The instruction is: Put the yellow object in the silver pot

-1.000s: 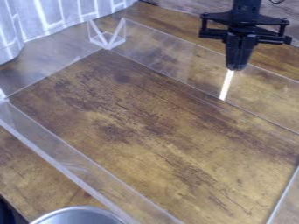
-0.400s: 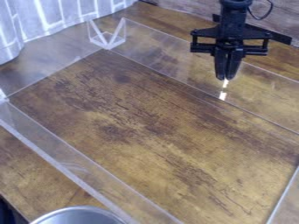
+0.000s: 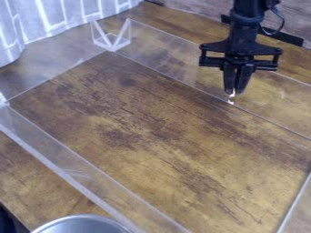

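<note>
My gripper [image 3: 232,90] hangs over the far right of the wooden table, pointing straight down. Its dark fingers read as one narrow tip, and no gap between them can be made out. Just under the tip shows a small pale sliver [image 3: 230,99], which seems to be the yellow object on the table; the gripper hides most of it. Whether the fingers touch it I cannot tell. The silver pot [image 3: 75,223] is cut off by the bottom edge at the near left, with only part of its round rim showing, far from the gripper.
A low clear plastic wall [image 3: 49,150] frames the wooden surface [image 3: 158,136]. A small clear triangular stand [image 3: 112,36] sits at the back left, and a white curtain [image 3: 49,18] hangs behind it.
The gripper has come down toward the table and shifted slightly left. The pale streak below its tip has shrunk from a long strip to a small sliver.
</note>
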You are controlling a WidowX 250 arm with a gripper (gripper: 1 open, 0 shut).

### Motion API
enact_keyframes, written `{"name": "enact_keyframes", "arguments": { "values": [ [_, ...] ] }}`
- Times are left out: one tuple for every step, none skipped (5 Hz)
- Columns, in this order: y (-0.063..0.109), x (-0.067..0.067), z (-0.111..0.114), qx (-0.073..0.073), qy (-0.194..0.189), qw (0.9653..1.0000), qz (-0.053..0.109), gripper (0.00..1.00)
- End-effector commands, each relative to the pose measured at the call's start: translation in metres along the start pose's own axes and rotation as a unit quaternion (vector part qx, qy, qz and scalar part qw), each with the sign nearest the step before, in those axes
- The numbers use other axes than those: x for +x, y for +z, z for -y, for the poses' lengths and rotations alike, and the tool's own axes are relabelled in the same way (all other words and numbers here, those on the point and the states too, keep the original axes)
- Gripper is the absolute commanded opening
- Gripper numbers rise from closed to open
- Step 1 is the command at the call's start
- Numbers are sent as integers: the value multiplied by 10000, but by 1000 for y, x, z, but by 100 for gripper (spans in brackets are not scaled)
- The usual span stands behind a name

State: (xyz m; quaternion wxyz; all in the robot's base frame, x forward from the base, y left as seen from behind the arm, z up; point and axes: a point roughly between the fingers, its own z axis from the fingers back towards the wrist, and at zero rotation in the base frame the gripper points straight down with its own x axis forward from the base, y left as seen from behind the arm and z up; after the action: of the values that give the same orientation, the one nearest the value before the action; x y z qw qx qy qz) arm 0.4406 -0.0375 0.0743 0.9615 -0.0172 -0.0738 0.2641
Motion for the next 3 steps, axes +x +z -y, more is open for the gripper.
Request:
{"name": "enact_keyframes", "arguments": {
  "values": [
    [8, 6, 1, -203, 113, 9989, 401, 0],
    [14, 10, -2, -172, 158, 9990, 378, 100],
    [22, 15, -5, -148, 202, 9990, 362, 100]
  ]
}}
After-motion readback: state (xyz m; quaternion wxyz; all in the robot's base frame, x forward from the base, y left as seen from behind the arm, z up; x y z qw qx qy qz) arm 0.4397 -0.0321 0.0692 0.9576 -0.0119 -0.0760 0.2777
